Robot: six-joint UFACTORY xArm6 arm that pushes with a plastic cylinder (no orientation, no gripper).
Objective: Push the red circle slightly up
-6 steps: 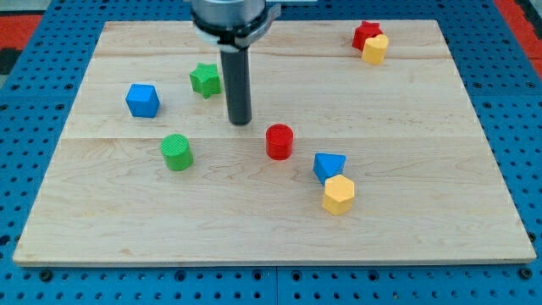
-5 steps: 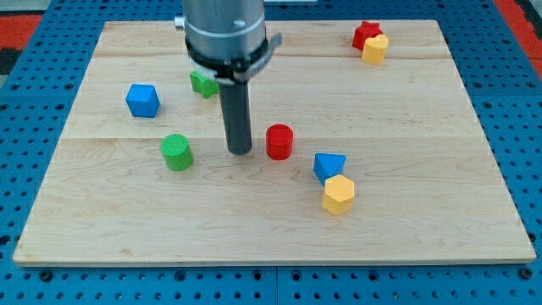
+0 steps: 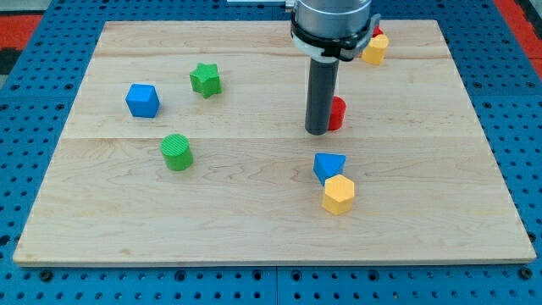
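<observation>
Nearest, low and right of centre, a yellow hexagon [image 3: 338, 194] touches a blue triangle [image 3: 328, 165]. Above them my tip [image 3: 317, 131], a bare rod with no pincer to spread or press, seems to touch the red circle [image 3: 337, 113], mostly hidden behind it. It looks light, rigid and slippery, best pushed squarely from its lower side.

The red circle [image 3: 337, 113] is seen right of the board's centre, a short upright cylinder, mostly hidden behind the dark rod; only its right edge is shown, with its lower part just visible.
</observation>
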